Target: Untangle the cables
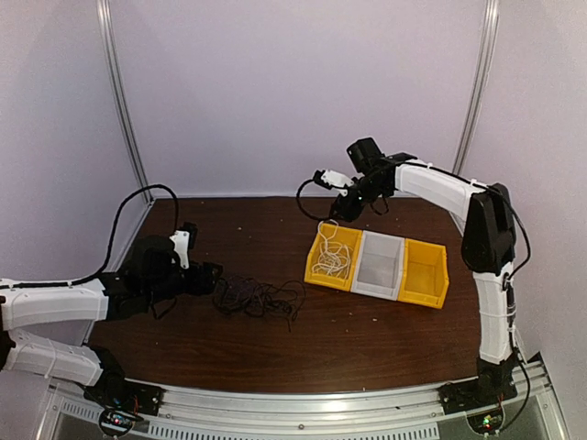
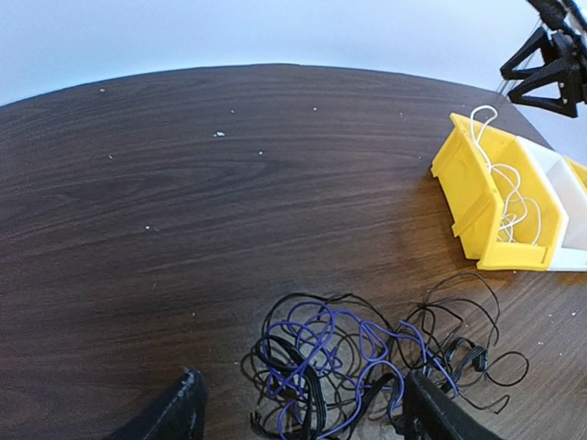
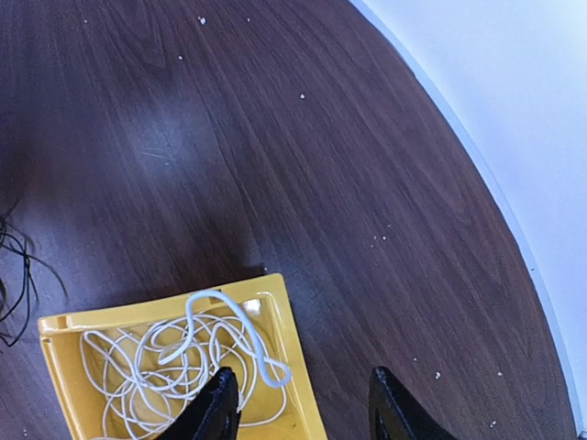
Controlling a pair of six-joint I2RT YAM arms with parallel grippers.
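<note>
A clump of black and purple cables (image 1: 258,298) lies on the dark wooden table (image 1: 367,339) in front of the left arm. In the left wrist view this clump (image 2: 353,353) sits between and just ahead of the fingers of my left gripper (image 2: 307,408), which is open and holds nothing. A white cable (image 1: 332,257) lies coiled in the leftmost yellow bin (image 1: 315,270). My right gripper (image 1: 347,209) hangs above that bin's far end. In the right wrist view it (image 3: 303,394) is open and empty, with a loop of the white cable (image 3: 215,316) beside its left finger (image 3: 218,396).
A white bin (image 1: 379,266) and a second yellow bin (image 1: 425,273) stand in a row to the right of the first. The table's back edge meets the pale wall (image 1: 275,92). Bare wood (image 2: 183,183) stretches beyond the dark clump.
</note>
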